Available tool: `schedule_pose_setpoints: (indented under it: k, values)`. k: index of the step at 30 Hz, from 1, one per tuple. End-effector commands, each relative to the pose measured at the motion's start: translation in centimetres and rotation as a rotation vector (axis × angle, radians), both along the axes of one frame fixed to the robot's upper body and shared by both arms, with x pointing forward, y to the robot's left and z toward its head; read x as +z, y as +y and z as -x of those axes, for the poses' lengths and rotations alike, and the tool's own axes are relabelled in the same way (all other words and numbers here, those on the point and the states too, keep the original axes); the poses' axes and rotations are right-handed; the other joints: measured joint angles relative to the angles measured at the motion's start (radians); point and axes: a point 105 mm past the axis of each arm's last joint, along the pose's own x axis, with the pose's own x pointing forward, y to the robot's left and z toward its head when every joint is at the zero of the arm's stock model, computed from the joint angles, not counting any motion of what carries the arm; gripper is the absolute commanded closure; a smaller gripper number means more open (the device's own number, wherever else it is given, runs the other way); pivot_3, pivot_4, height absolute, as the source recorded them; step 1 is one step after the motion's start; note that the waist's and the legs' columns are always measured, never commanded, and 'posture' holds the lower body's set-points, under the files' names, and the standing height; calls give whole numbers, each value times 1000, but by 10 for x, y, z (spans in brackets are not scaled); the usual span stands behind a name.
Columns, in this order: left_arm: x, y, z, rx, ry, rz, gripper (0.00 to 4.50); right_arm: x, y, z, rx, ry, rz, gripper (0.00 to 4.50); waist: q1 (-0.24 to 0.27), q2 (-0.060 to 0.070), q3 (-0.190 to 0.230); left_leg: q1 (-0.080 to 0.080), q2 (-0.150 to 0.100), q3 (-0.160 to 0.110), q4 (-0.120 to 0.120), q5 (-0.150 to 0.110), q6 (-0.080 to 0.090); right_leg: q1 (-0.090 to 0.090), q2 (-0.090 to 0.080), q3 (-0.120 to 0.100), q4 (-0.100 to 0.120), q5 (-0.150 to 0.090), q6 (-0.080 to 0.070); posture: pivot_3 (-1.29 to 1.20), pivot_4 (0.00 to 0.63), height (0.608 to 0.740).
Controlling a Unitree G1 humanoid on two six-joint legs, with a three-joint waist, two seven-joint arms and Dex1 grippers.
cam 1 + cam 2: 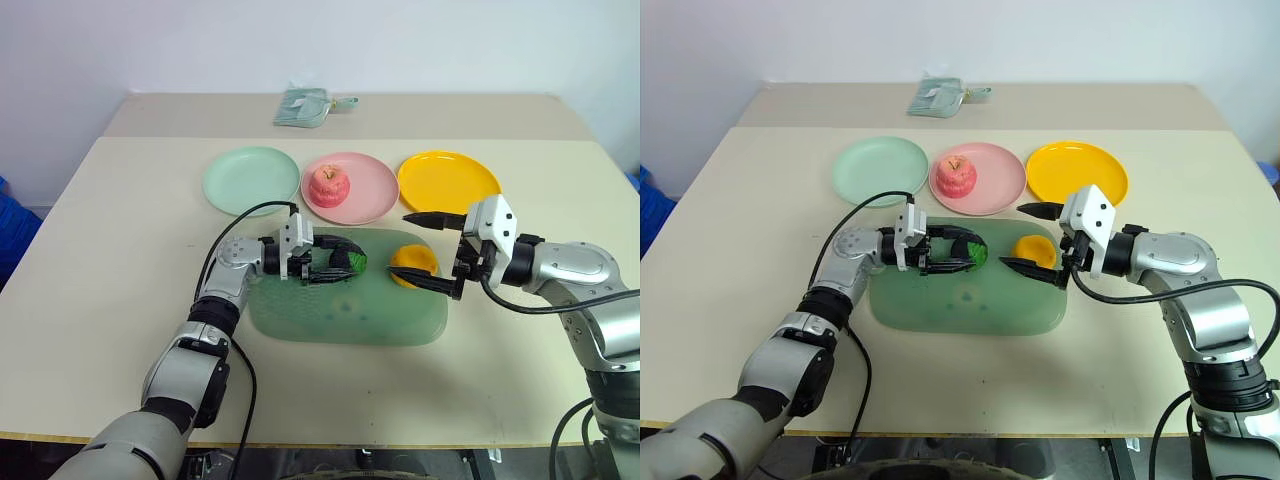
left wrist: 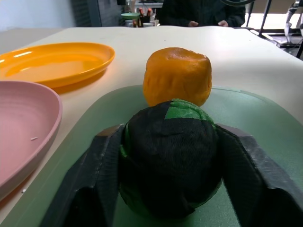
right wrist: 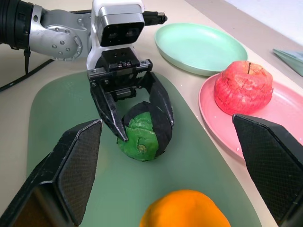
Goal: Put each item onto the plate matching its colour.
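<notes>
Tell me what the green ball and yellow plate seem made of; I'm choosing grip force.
Green ball: likely soft foam or rubbery, matte, with a black mesh-like wrap. Yellow plate: apparently hard plastic, glossy; highlights streak its surface.

At frame centre our left gripper (image 1: 335, 262) clasps the green ball (image 1: 349, 262) on the green mat (image 1: 340, 315); our right gripper (image 1: 432, 250) straddles the orange fruit (image 1: 412, 263).

the two head views look forward and down over the table (image 1: 90, 250) from above. the left wrist view looks level along its own fingers, close to the green mat (image 3: 57, 109); the right wrist view looks down on it at a slant from higher up. all four share the mat and the green-and-black ball (image 2: 170, 161).
</notes>
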Motion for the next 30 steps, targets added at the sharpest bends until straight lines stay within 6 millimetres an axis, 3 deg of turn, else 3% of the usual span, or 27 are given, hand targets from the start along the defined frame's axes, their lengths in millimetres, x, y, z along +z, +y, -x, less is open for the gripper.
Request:
schedule_pose_setpoints:
  k: [1,5,9,12,14,17,22,28,30]
  values:
    - [16,-4,-4,-2,-48,26,1315,10,-2,1,4,-48,-1,0,1,0,0,0,0,0,0,0,0,0,0,0,0,0,0,0,150,738]
    - [38,4,-17,80,-57,118,1315,13,-1,-1,-2,-60,-29,0,0,0,0,0,0,0,0,0,0,0,0,0,0,0,0,0,150,738]
    - [75,35,-43,285,-106,231,1315,19,1,-7,-30,-75,-65,0,-3,0,0,0,0,0,0,0,0,0,0,0,0,0,0,0,150,738]
    - [104,73,-66,508,-154,330,1315,23,3,-25,-111,-118,-106,0,-5,0,0,0,0,0,0,0,0,-1,0,0,0,0,0,0,150,738]
    - [112,101,-81,689,-169,361,1315,27,8,-34,-145,-141,-145,0,-4,0,0,0,0,0,0,1,-2,-1,0,0,1,0,0,0,150,738]
    - [115,137,-97,920,-167,381,1315,29,21,-36,-118,-146,-168,0,-1,0,0,0,0,0,0,3,-5,-1,0,0,1,0,0,0,150,738]
    - [108,169,-107,1135,-165,337,1315,31,28,-38,-102,-150,-164,0,4,-1,0,-1,-1,0,0,3,-5,-1,0,0,0,0,1,0,150,738]
    - [99,172,-110,1200,-145,335,1315,35,37,-38,-87,-147,-190,0,0,-1,0,-1,-1,0,0,3,-5,-1,0,0,0,1,2,0,150,738]
    - [96,171,-111,1201,-138,328,788,34,38,-39,-90,-149,-185,0,-2,-1,0,-1,-1,0,0,3,-5,-1,0,0,0,1,2,0,150,738]
